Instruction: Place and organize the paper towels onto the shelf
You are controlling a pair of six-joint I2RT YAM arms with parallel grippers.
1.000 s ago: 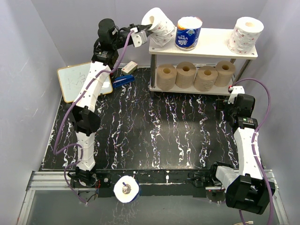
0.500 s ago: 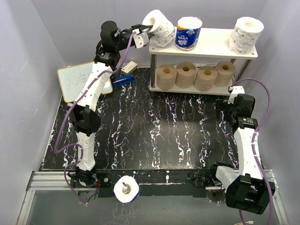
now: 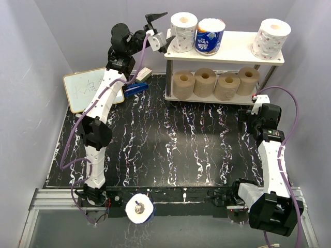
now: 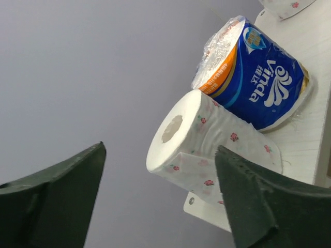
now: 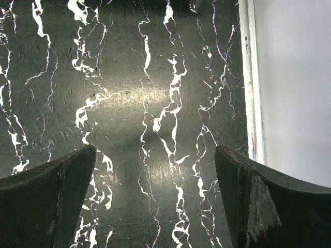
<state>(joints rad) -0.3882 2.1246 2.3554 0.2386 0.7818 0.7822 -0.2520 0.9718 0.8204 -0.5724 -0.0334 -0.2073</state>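
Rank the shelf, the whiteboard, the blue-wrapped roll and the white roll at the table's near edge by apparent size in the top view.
1. shelf
2. whiteboard
3. blue-wrapped roll and white roll at the near edge: these look about alike, and they sit at different distances from the camera, so they are left unranked.

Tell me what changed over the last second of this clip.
The left arm's fingers opened and let go of the white flower-printed paper roll. That roll went from tilted at the left end of the cream two-tier shelf to standing upright on its top board, beside the blue-wrapped roll. The other white roll, the four tan rolls below and the right arm's open fingers stayed put.
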